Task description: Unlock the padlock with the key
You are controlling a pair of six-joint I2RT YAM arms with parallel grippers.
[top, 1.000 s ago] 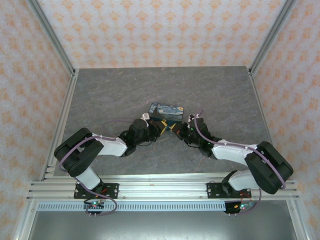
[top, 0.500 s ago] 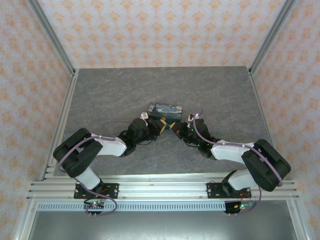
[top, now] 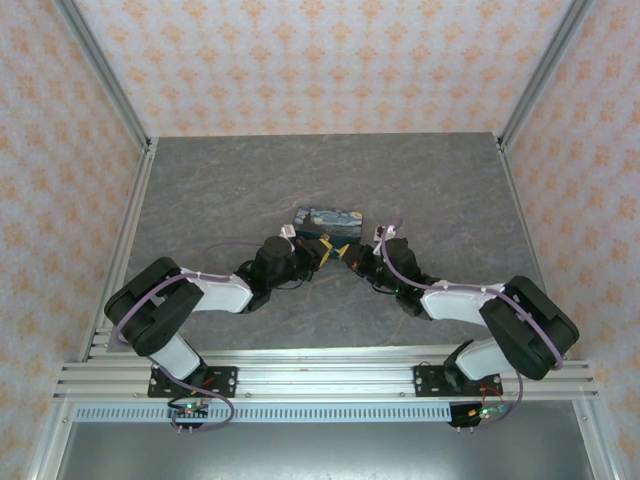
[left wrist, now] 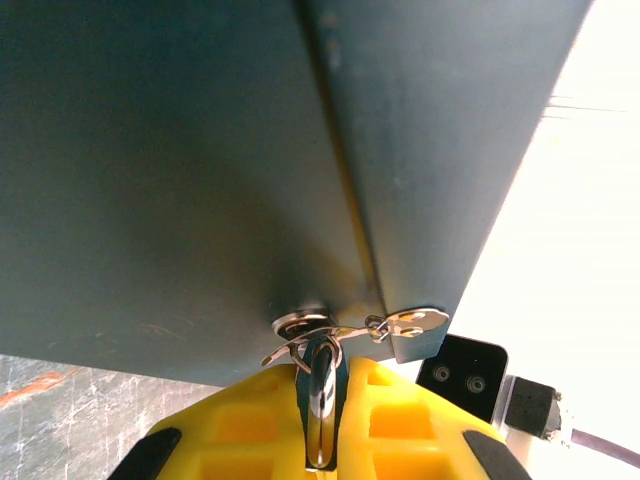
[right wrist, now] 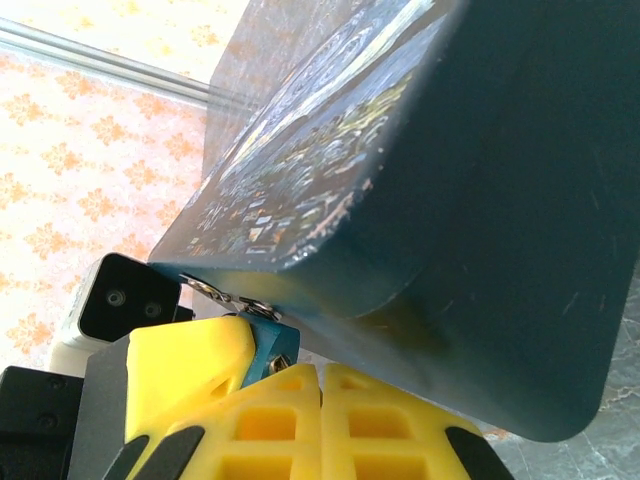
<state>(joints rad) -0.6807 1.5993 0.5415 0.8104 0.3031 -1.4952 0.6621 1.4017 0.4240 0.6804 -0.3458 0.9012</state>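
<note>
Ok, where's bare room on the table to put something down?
Bare: the table behind the painted box, and either side out to its edges. Crowded: the centre, where left gripper with padlock and right gripper with key meet at the box.

Both arms: low, elbows bent, wrists converging. Left gripper [top: 326, 247]: pinched on padlock [left wrist: 320, 388]. Right gripper [top: 349, 254]: pinched on key [right wrist: 266, 342].
</note>
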